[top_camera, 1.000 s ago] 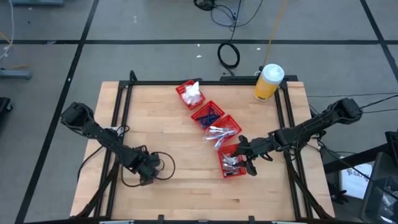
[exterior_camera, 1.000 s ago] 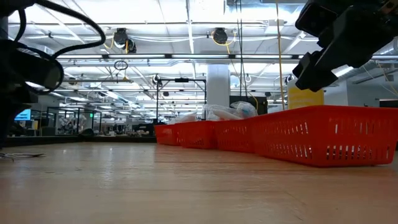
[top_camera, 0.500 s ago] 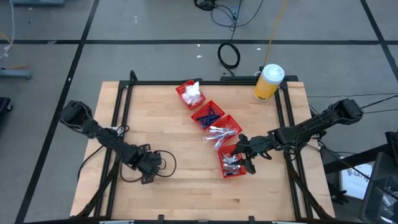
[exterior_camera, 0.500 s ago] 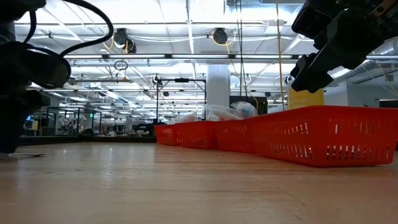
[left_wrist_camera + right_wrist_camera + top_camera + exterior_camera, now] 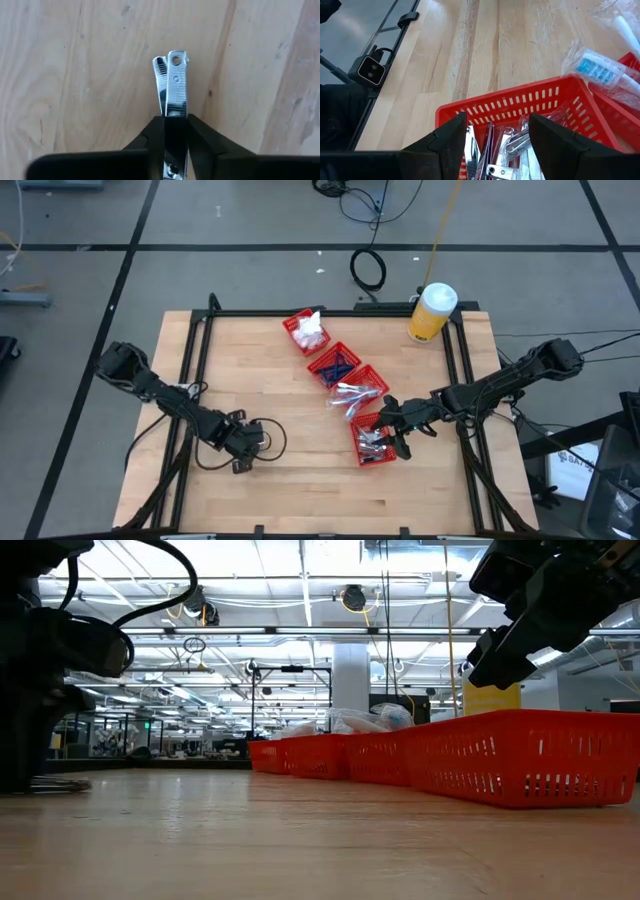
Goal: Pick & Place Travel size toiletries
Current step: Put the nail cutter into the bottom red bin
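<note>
Left pincer (image 5: 175, 125) clamped on a silvery nail clipper (image 5: 172, 85) lying on the table (image 5: 75, 75) — right pincer (image 5: 495, 135) spread wide above a red bin (image 5: 520, 102).

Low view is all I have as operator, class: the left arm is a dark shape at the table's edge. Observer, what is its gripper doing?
Observer: The left gripper is closed on a silvery nail clipper lying on the bare wooden table.
Operator: And the arm above the nearest red bin?
Observer: That is the right gripper, fingers apart, hovering over the nearest red bin, which holds more silvery clippers.
Operator: What is in the next bin along?
Observer: Clear-wrapped toothbrushes, some spilling over its rim.
Operator: How do the bins lie?
Observer: Four in a diagonal row running from near the yellow bottle side toward the front.
</note>
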Motion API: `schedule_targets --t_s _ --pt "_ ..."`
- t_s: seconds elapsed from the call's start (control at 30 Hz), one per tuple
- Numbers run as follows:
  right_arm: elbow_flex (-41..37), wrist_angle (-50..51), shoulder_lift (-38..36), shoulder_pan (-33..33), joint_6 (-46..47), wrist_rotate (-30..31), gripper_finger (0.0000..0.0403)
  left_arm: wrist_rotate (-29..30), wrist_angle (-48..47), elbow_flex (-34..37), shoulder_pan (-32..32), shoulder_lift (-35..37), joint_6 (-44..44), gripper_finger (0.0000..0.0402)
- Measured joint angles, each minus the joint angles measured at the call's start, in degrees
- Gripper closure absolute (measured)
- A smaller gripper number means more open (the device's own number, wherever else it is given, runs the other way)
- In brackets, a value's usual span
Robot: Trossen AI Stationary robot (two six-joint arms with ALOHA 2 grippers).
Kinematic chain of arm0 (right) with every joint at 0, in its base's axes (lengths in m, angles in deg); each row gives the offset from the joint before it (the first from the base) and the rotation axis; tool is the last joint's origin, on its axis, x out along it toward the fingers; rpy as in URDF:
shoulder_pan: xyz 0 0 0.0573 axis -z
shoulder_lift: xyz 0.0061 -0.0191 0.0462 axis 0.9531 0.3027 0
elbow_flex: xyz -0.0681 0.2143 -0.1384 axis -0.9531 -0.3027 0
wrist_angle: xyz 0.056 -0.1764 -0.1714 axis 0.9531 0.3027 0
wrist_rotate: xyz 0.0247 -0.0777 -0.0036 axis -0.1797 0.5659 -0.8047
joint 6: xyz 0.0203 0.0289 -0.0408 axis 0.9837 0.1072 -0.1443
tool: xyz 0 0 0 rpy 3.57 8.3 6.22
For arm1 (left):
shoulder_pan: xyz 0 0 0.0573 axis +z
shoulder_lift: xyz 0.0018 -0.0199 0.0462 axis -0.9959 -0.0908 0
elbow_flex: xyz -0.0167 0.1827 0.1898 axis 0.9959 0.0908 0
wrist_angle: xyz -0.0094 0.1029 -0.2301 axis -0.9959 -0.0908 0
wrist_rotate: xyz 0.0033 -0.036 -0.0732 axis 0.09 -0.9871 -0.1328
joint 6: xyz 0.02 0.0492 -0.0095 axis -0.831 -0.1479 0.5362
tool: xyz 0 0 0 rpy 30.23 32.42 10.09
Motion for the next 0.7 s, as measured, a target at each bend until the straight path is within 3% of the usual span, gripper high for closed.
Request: schedule_targets --t_s 0.1,0.27,0.43,0.57,0.7 --pt "0.0 0.0 0.0 0.0 0.0 0.0 0.0202 0.5 0.1 0.0 0.0 0.0 0.8 0.0373" --pt "0.0 0.0 0.0 0.0 0.0 0.0 0.0202 3.7 2.2 0.1 -0.3 0.0 2.0 0.0373" --pt "0.0 -0.2 0.0 0.0 0.0 0.0 0.0202 10.5 10.7 0.0 -0.3 1.8 -3.0 0.0372" --pt "0.0 -5.4 0.0 0.0 -0.5 0.4 0.0202 21.8 24.1 -2.5 -0.2 5.5 -14.9 0.0372" --pt "0.0 -16.2 0.0 0.0 -4.4 4.1 0.0202 31.0 45.2 -2.5 0.4 6.2 -34.5 0.0372"
